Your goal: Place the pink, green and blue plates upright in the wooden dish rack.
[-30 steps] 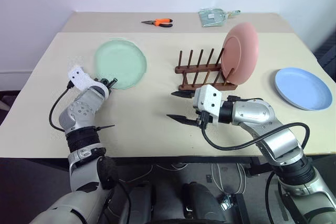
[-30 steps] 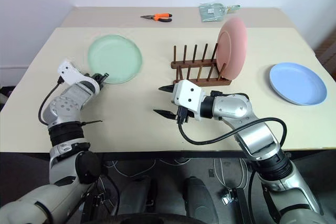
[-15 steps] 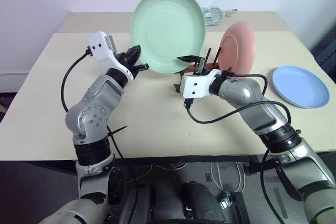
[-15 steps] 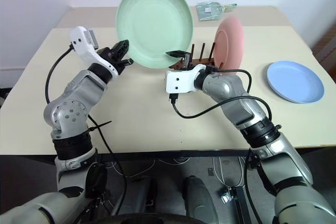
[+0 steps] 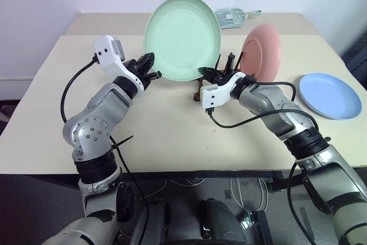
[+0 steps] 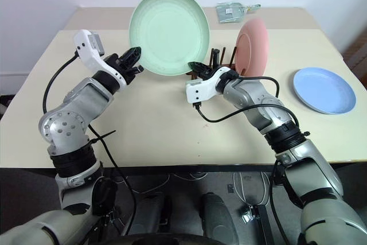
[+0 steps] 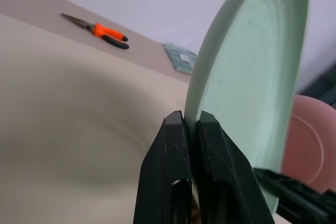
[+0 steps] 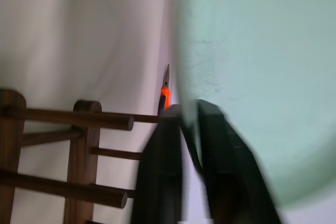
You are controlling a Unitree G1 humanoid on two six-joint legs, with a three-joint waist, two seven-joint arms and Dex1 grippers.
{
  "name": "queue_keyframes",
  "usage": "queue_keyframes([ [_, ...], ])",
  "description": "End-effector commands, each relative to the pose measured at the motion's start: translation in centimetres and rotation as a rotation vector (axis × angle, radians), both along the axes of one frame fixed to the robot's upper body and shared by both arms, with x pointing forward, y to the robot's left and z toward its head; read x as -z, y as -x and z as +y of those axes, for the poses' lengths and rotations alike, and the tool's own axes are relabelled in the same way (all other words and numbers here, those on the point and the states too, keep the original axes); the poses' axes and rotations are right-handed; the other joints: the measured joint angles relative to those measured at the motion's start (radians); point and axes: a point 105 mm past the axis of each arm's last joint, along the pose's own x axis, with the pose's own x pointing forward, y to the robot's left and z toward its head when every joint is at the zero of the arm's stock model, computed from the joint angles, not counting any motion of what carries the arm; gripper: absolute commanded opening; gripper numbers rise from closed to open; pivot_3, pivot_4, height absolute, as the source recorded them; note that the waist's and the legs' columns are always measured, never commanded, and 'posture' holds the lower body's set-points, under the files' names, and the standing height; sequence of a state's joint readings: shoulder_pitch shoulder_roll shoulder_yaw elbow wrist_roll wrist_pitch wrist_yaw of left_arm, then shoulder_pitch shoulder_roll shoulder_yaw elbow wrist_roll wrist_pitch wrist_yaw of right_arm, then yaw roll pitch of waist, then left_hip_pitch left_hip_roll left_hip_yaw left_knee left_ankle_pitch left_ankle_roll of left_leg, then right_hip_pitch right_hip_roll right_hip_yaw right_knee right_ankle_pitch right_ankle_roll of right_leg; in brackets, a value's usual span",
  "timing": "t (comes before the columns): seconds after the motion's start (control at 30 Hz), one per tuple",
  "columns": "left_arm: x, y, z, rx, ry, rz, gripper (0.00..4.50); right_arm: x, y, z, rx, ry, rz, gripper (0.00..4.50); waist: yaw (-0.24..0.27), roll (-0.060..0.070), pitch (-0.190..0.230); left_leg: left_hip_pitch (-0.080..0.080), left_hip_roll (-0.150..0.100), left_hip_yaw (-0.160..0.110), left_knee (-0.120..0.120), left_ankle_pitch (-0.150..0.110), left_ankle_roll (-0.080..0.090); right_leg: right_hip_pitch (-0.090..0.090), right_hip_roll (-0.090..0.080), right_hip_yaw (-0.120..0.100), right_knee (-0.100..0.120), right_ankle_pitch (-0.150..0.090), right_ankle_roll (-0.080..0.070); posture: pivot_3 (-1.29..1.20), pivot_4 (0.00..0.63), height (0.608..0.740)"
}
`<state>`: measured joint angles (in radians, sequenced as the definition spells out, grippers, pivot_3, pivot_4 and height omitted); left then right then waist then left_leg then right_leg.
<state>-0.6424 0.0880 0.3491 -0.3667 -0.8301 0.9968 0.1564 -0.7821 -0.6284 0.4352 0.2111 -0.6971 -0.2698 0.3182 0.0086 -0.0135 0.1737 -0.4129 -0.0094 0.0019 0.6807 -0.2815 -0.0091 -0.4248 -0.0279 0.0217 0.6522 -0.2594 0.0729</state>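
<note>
Mint-green round matte plastic plate (image 5: 182, 37) stands on edge in the air above the desk's middle, just short of the small dark reddish-brown wooden dish rack (image 6: 217, 61), so that its rim can drop between the pegs; the left gripper (image 5: 150, 68) pinches the rim at the plate's lower left, while the right gripper (image 5: 213, 73) is clamped on the lower right edge, probably to steady or take over the plate. Salmon-pink plate (image 5: 261, 52) already leans upright at the rack's right end, and the light blue plate (image 5: 331, 95) lies flat near the desk's right edge. A second ago the green plate lay flat toward the desk's left side with the right fingers wide apart; half a second ago it was already up and the right jaws still gaped
</note>
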Motion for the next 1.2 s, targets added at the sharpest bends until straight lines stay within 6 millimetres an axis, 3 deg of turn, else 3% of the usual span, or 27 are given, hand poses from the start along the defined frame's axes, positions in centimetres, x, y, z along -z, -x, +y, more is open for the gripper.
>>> queue_keyframes([
  [0.03,-1.1,0.5,-0.7,0.045,0.024,-0.047,0.00,-2.6,0.1,-0.9,0.019,-0.053,-0.089,0.03,0.000,0.000,0.000,0.000,0.000,0.000,0.000,0.000,0.000,0.000,0.000,0.000,0.000,0.000,0.000,0.00,0.150,0.740],
  [0.1,-2.3,0.1,0.5,-0.020,0.096,-0.093,0.69,-2.7,0.2,-1.1,0.017,-0.053,-0.092,0.00,0.002,0.000,0.000,0.000,0.000,0.000,0.000,0.000,0.000,0.000,0.000,0.000,0.000,0.000,0.000,0.00,0.150,0.740],
  [0.2,-4.2,-1.4,6.3,-0.326,0.207,-0.142,1.98,-3.6,0.6,-1.4,0.001,-0.085,-0.106,0.00,0.003,0.000,0.000,0.000,0.000,0.000,0.001,0.000,0.000,0.000,0.000,0.000,0.000,0.000,0.000,0.00,0.150,0.740],
  [0.27,-4.8,-1.8,9.3,-0.456,0.181,-0.167,2.87,-4.6,1.1,-1.4,-0.031,-0.130,-0.108,0.00,-0.006,0.000,0.000,0.000,0.000,0.000,0.001,0.000,0.000,0.000,0.001,0.000,0.000,0.000,0.000,0.00,0.150,0.740],
  [0.37,-4.8,-1.9,10.6,-0.514,-0.078,-0.223,2.87,-7.0,2.1,-1.8,-0.098,-0.355,-0.006,0.00,-0.019,0.000,0.000,0.001,0.001,0.001,-0.002,0.000,-0.001,0.000,0.002,0.001,0.000,0.000,0.000,0.00,0.150,0.740],
  [0.43,-3.1,-2.3,9.6,-0.450,-0.301,-0.217,2.87,-8.4,2.8,-2.3,-0.161,-0.574,0.150,0.00,-0.021,0.000,0.000,0.001,0.001,0.001,-0.002,0.001,-0.001,0.000,0.002,0.001,0.000,0.000,0.000,0.00,0.150,0.740],
  [0.5,0.2,-1.9,7.0,-0.271,-0.525,-0.215,2.87,-10.0,3.3,-3.6,-0.214,-0.816,0.349,0.00,-0.019,0.000,0.000,0.001,0.001,0.001,-0.002,0.000,0.000,0.001,0.001,0.001,-0.001,0.000,0.000,0.00,0.150,0.740],
  [0.57,4.3,-0.2,3.7,0.004,-0.650,-0.197,2.87,-11.1,4.4,-4.7,-0.298,-0.999,0.563,0.00,-0.014,0.000,0.000,0.002,0.001,0.001,-0.002,-0.001,0.003,0.003,0.000,0.000,-0.001,0.000,0.000,0.00,0.150,0.740],
  [0.63,6.8,2.3,1.4,0.219,-0.730,-0.236,2.87,-12.1,5.6,-5.5,-0.376,-1.109,0.708,0.00,-0.017,0.001,0.000,0.002,0.000,0.001,-0.002,-0.004,0.008,0.003,-0.003,0.000,-0.003,0.000,0.000,0.00,0.150,0.740],
  [0.7,8.6,4.2,0.1,0.371,-0.742,-0.222,2.87,-12.3,5.5,-6.5,-0.351,-1.194,0.810,0.00,-0.020,0.001,0.001,0.001,0.000,0.001,-0.002,-0.005,0.008,0.002,-0.004,0.000,-0.003,0.000,-0.001,0.00,0.150,0.740],
  [0.83,9.5,6.3,-1.3,0.517,-0.701,-0.227,2.87,-11.0,5.5,-6.9,-0.293,-1.142,0.912,0.00,-0.022,0.004,0.000,0.002,0.001,0.001,-0.007,-0.004,0.006,0.000,-0.006,0.000,-0.003,-0.002,-0.005,0.00,0.150,0.740],
  [1.2,9.3,7.6,-2.7,0.599,-0.646,-0.229,2.87,-8.1,3.2,-7.1,-0.221,-1.120,1.082,0.00,-0.022,0.005,0.000,0.003,0.001,0.003,-0.011,-0.003,0.007,-0.001,-0.006,0.000,-0.003,-0.001,-0.003,0.00,0.150,0.740],
])
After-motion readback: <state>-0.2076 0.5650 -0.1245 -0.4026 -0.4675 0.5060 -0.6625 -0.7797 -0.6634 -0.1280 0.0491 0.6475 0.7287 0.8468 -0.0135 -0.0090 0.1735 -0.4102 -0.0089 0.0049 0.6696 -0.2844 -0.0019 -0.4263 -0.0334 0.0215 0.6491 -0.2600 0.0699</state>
